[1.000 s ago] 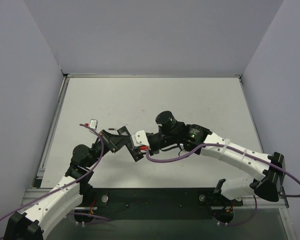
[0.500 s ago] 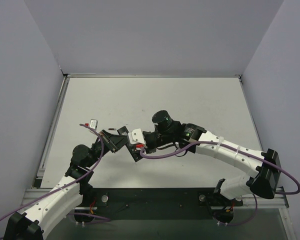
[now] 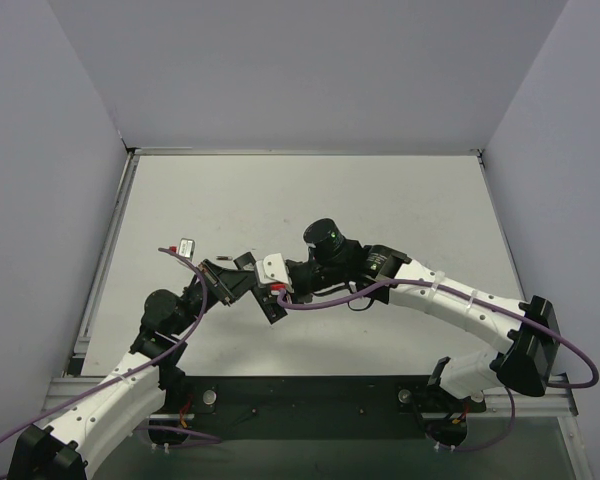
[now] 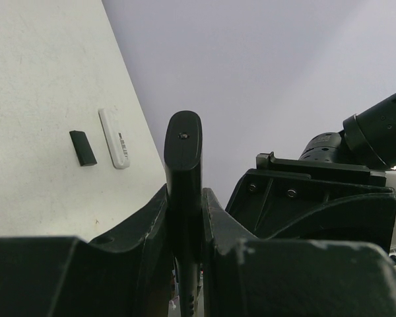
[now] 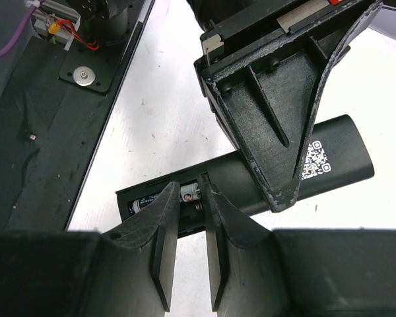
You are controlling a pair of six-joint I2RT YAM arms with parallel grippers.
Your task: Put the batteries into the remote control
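My left gripper (image 4: 183, 198) is shut on the black remote control (image 4: 183, 142), held edge-on above the table. In the right wrist view the remote (image 5: 330, 158) lies across the frame with its battery bay uncovered, and the left gripper's fingers (image 5: 277, 99) clamp its middle. One battery (image 5: 142, 203) lies in the bay, its pale end showing between my right fingertips. My right gripper (image 5: 190, 185) has its tips at the bay, a narrow gap apart, with table showing through the gap. From above, both grippers (image 3: 238, 283) (image 3: 277, 295) meet a little left of the table's middle.
A slim white remote (image 4: 113, 137) and a small black cover piece (image 4: 83, 147) lie on the white table beyond the held remote. The dark base plate (image 5: 46, 132) with screws and wiring runs along the table's near edge. Grey walls enclose the table.
The right arm has shifted slightly left, bringing its gripper onto the remote's open bay, and its jaws parted a little. The left arm and the remote have stayed put.
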